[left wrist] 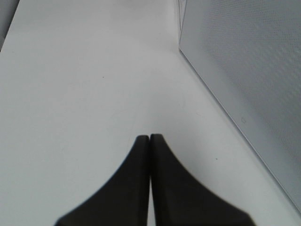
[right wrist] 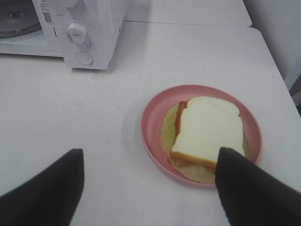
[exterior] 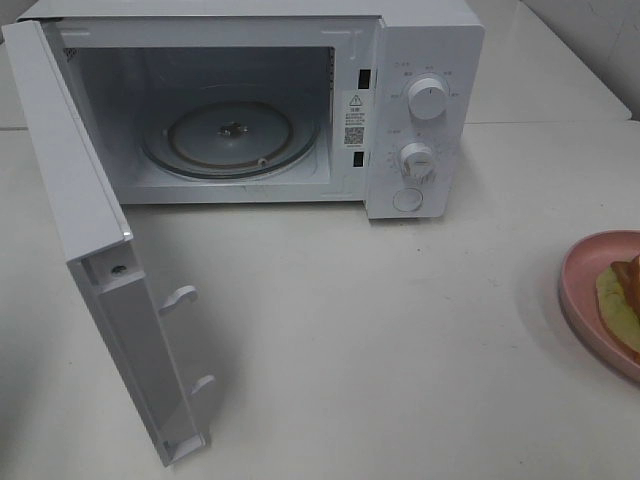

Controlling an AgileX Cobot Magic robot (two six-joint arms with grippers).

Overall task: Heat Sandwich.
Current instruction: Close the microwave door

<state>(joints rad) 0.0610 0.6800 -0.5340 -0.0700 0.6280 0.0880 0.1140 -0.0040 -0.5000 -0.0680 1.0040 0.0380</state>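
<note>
Your sandwich (right wrist: 207,129) sits on the pink plate (right wrist: 153,117) at the tabletop's right edge, the plate partly cut off in the high view. Your right gripper (right wrist: 150,181) hangs wide open above it; your left gripper (left wrist: 150,139) is closed on nothing. Grab carelessly and the layers may slide apart, or the plate may skid off the edge.

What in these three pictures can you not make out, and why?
- Plate and sandwich, high view: cut off by the right edge.
- Sandwich filling, right wrist view: covered by the top bread slice.
- Microwave dial markings, high view: too small to read.
- Both arms: not seen in the high view.
</note>
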